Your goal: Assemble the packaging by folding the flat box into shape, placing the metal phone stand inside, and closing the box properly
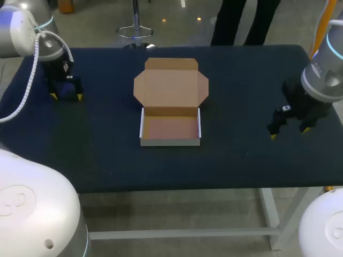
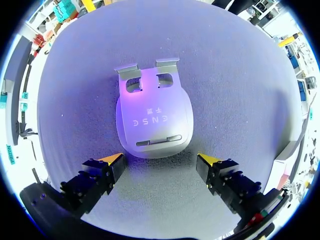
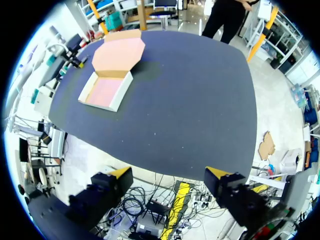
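The cardboard box point(image 1: 170, 130) stands in the middle of the table, folded into a shallow tray with its lid point(image 1: 170, 87) lying open and flat behind it. The box also shows far ahead of my right gripper in the right wrist view point(image 3: 106, 90). The silver metal phone stand point(image 2: 154, 120) lies flat on the dark cloth, just ahead of and under my left gripper point(image 2: 160, 160), whose fingers are open and clear of it. In the head view my left gripper point(image 1: 66, 96) hovers at the far left and hides the stand. My right gripper point(image 1: 289, 128) is open and empty at the right point(image 3: 169, 174).
The table point(image 1: 241, 80) has a dark blue cloth on it. Bare cloth lies between the box and each gripper. My right gripper hangs near the table's right front edge point(image 3: 165, 167).
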